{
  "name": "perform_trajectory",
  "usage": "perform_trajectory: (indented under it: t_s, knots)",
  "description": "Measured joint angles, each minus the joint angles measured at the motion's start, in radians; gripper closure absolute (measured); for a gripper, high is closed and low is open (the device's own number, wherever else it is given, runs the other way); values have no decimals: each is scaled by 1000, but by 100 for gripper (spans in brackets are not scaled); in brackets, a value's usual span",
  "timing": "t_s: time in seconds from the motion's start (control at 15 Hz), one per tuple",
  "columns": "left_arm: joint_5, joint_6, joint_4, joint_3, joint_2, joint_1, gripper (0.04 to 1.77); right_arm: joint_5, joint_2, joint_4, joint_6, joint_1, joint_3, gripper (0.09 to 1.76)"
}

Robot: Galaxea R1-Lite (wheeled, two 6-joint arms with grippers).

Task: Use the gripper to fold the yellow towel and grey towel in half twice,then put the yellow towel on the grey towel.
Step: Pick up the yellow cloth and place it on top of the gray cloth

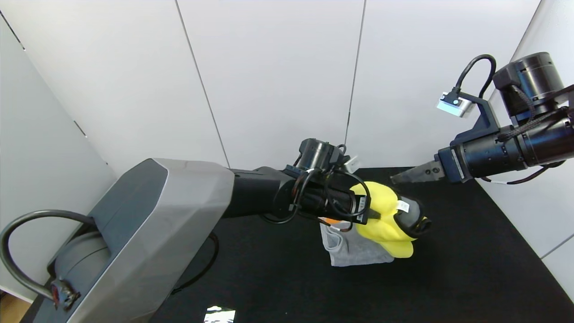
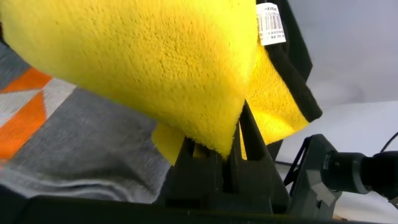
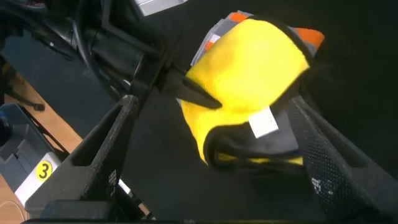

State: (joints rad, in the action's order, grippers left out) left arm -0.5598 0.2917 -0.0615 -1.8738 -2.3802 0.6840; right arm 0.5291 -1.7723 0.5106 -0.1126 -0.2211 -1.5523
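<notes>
While clamped, left claw [image 2: 214,158] holds yellow towel [image 1: 381,215].

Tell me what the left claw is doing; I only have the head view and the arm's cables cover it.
Observer: The left claw is shut on the yellow towel, pinching a lower edge of it, as the left wrist view shows.
Operator: Report what lies under that towel.
Observer: The grey towel; its orange-and-white band is beside the yellow cloth.
Operator: Give me the right claw's state.
Observer: The right claw is open, its fingers standing wide on either side of the yellow towel in its own view, holding nothing.
</notes>
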Motion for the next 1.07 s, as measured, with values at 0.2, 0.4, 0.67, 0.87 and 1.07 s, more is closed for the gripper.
perform_trajectory:
  t_s: [0.2,0.4,0.67,0.87,1.07]
  knots:
    - [6,-3,0,52,20,-21,166,0,0,1,1,-3,1,14]
    - [11,-4,-1,102,35,-39,166,-1,-2,1,1,-5,1,14]
    - [19,-13,-3,154,47,-50,166,-1,-8,1,1,-6,1,14]
    - [21,-25,-5,168,47,-51,166,-2,-10,2,1,-6,1,14]
    - [21,-30,-4,177,48,-51,120,-2,-11,1,1,-6,1,14]
